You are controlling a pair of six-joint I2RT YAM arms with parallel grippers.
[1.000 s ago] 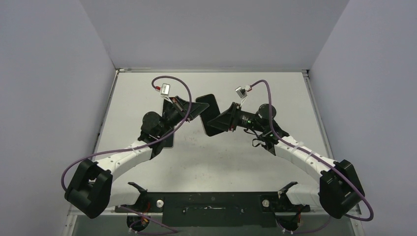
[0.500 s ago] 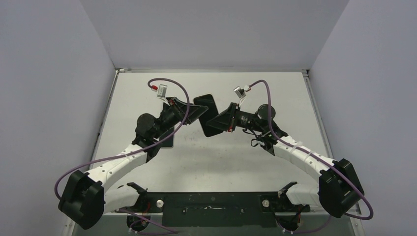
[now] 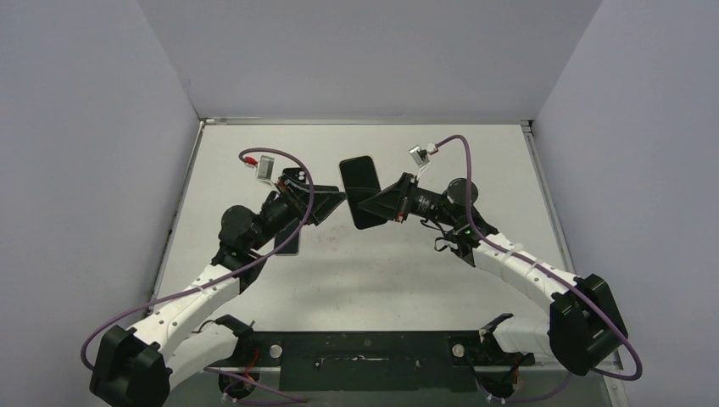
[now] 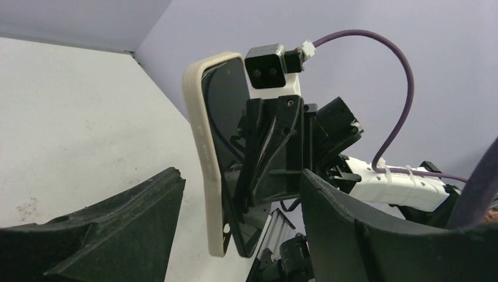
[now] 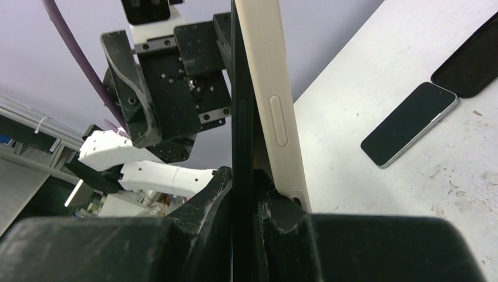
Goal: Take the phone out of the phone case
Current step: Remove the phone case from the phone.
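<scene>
Change: the left gripper [image 3: 331, 201] has backed away from the phone case [image 4: 202, 147]. A second ago its fingers were at the case's edge; now there is a clear gap. The case also stands more upright than before.
Meaning: judged a release or re-grip, not a finished peel. The phone [image 4: 226, 100] is only partly out of the case, so the separation remains to be done.
Left gripper: fingers spread wide, nothing between them, pointed at the case's side edge.
Right gripper [image 3: 370, 203]: clamped tight on the edge of the phone near its lower end, holding it and the case above the table [image 3: 424, 271].
Phone position: partly out of the case, screen side facing up. Its lower end has lifted out.
Case material: cream, smooth, likely soft rubber or silicone. It has rounded corners, a raised lip and moulded button covers along the side.
Phone material: thin black slab with glossy glass that reflects the arm.
Second phone [image 5: 409, 124]: lies flat on the table, well apart from the case on the left arm's side. It has a dark screen and a pale metal rim.
Dark flat piece [image 5: 470, 59]: matte with rounded corners, just beyond the second phone. Its identity is unclear.
Table surface: pale, matte, lightly scuffed.
Handling note: the case should flex at the corners; the glass is probably slippery under the fingers.
</scene>
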